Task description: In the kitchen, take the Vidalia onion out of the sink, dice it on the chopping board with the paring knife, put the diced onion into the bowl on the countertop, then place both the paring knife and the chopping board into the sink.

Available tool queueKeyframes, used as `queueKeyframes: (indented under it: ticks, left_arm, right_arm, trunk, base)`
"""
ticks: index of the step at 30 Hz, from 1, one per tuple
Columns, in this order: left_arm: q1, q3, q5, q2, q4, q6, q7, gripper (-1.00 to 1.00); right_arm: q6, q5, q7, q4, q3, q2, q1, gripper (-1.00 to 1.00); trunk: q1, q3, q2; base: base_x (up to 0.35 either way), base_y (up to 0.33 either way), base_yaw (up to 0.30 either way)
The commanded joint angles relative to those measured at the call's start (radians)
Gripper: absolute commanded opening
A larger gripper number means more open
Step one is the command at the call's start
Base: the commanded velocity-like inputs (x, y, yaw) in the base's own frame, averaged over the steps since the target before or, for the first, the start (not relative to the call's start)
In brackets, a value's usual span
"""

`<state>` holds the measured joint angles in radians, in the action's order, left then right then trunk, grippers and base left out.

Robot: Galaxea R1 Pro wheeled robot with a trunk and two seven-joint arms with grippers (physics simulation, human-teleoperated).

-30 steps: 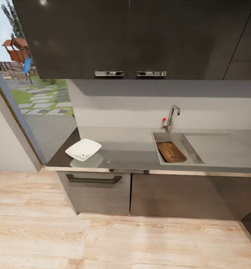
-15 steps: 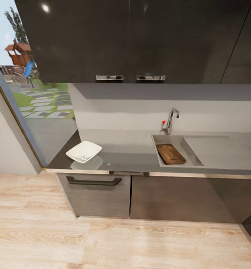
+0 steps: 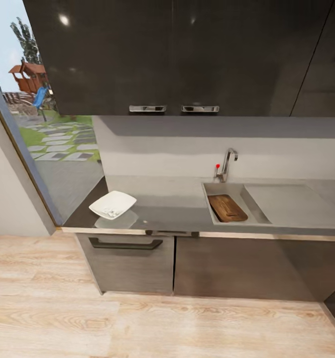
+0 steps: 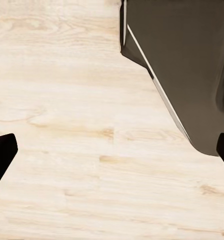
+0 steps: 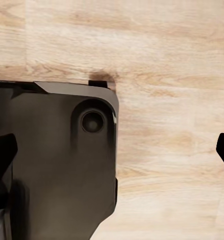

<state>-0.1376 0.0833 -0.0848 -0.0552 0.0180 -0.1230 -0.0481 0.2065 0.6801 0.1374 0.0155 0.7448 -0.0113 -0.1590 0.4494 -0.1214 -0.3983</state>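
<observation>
While head view shows chopping board (image 3: 227, 208) in sink (image 3: 214, 190) | wrist views: both end effectors (image 4: 112, 150) (image 5: 112, 150) spread over floor (image 4: 67, 125)

Black tool fingertips (image 4: 2, 155); glossy dark base (image 5: 57, 165) with round recess.

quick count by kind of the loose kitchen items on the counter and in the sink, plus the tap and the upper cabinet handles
bowl: 1, on the countertop
chopping board: 1, in the sink
tap: 1
upper cabinet handles: 2
Total: 5
</observation>
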Motion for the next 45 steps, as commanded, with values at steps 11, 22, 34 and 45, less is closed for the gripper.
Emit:
queueKeyframes:
  ticks: [11,22,34,45]
  left_arm:
    - [0.000,0.009,-0.009,0.000,0.002,-0.001,-0.003,1.00]
    - [0.000,0.009,-0.009,0.000,0.002,-0.001,-0.003,1.00]
    - [0.000,0.009,-0.009,0.000,0.002,-0.001,-0.003,1.00]
    - [-0.001,0.009,-0.009,0.000,0.002,-0.001,-0.003,1.00]
  right_arm:
    - [0.002,0.007,0.004,0.000,0.008,0.000,-0.001,1.00]
    - [0.002,0.007,0.005,0.000,0.008,0.000,-0.001,1.00]
    - [0.002,0.011,0.007,0.003,0.009,-0.004,-0.001,1.00]
    - [0.016,0.010,0.005,0.012,0.010,-0.007,-0.001,1.00]
  trunk:
    - [0.001,0.016,-0.002]
    - [0.001,0.034,-0.002]
    - [0.001,0.049,-0.002]
    - [0.001,0.049,-0.002]
  base:
    - [0.000,0.000,0.000]
    - [0.000,0.000,0.000]
    - [0.000,0.000,0.000]
    - [0.000,0.000,0.000]
